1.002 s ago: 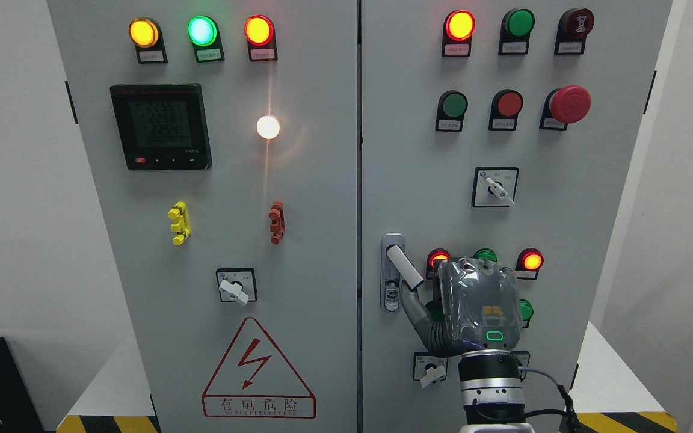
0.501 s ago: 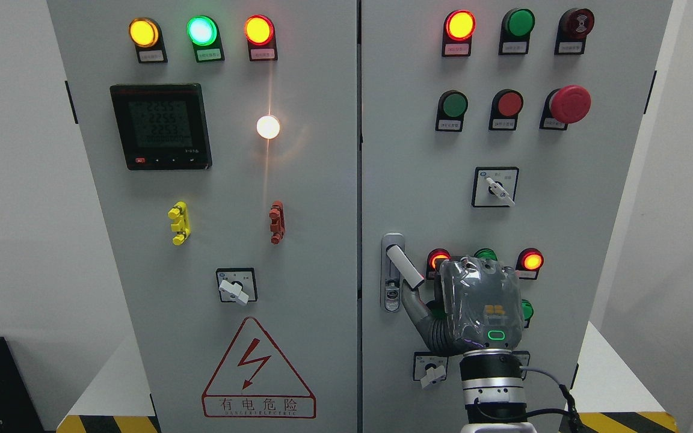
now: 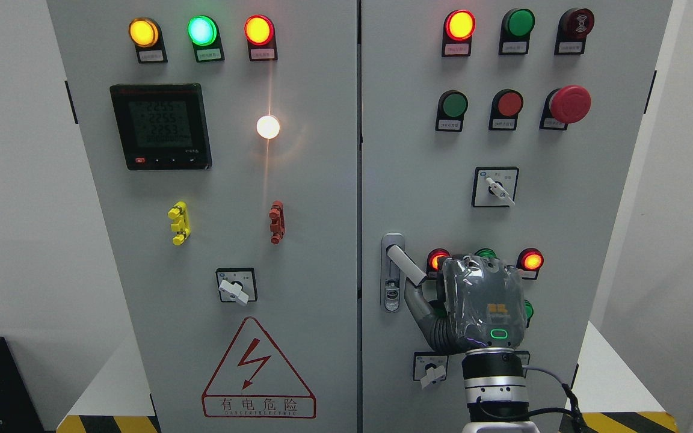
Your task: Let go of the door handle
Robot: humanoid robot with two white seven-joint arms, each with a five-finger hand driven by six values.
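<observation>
While warning lamps glow on the cabinet (image 3: pixel 214 180), the door handle (image 3: pixel 405 266) juts askew from its lock plate on the right door, the right hand (image 3: pixel 473 307) just beside it, thumb under the lever's tip; whether the fingers grip anything cannot be told. A clean release likely means backing straight off, clear of nearby buttons.

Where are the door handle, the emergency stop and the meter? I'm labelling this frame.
door handle (image 3: pixel 406 266), head view, middle of the white lever.
emergency stop (image 3: pixel 570 103), head view, red mushroom cap.
meter (image 3: pixel 160 126), head view, centre of the screen.
</observation>
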